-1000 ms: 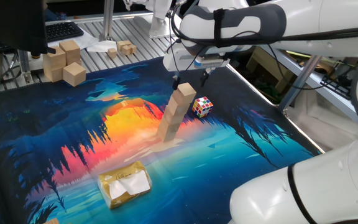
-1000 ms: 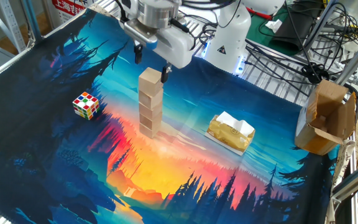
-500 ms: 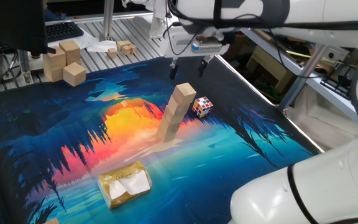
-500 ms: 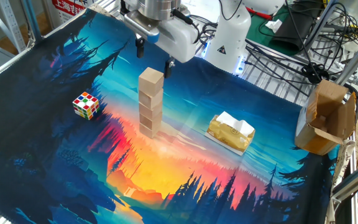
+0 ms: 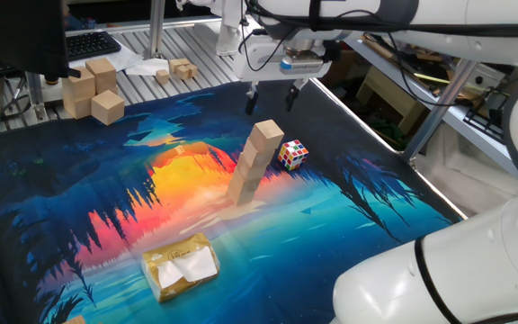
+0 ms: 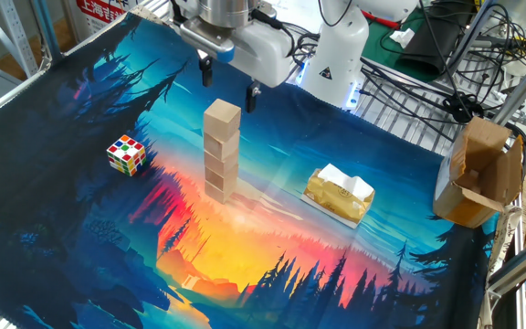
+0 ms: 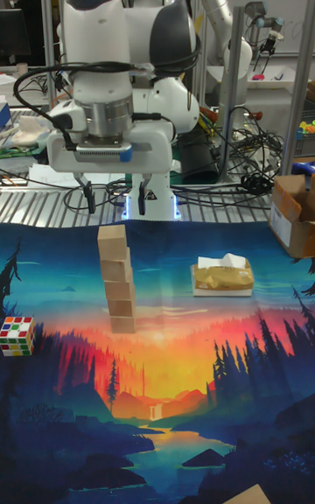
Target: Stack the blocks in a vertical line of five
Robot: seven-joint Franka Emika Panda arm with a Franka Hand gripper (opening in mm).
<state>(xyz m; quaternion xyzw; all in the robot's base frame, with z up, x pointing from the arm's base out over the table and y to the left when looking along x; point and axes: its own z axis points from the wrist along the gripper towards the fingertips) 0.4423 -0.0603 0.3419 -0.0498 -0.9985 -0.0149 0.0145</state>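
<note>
The blocks [image 5: 253, 166] stand as one slightly leaning tower of several light-tan cubes on the sunset-print mat, also seen in the other fixed view [image 6: 221, 151] and the tall view [image 7: 115, 278]. My gripper [image 5: 272, 103] hangs open above the top cube, clear of it, with nothing between its fingers. In the other fixed view the gripper [image 6: 229, 91] has one finger on each side above the tower top. The tall view shows the gripper [image 7: 109, 206] just over the top cube.
A multicoloured puzzle cube [image 5: 293, 154] lies on the mat near the tower. A yellow tissue pack [image 6: 339, 194] sits on the other side. Larger pale wooden blocks [image 5: 93, 90] rest off the mat's far corner. A cardboard box [image 6: 478, 174] stands beside the mat.
The open gripper has risen from around the top cube to just above it. The tower has stayed in place.
</note>
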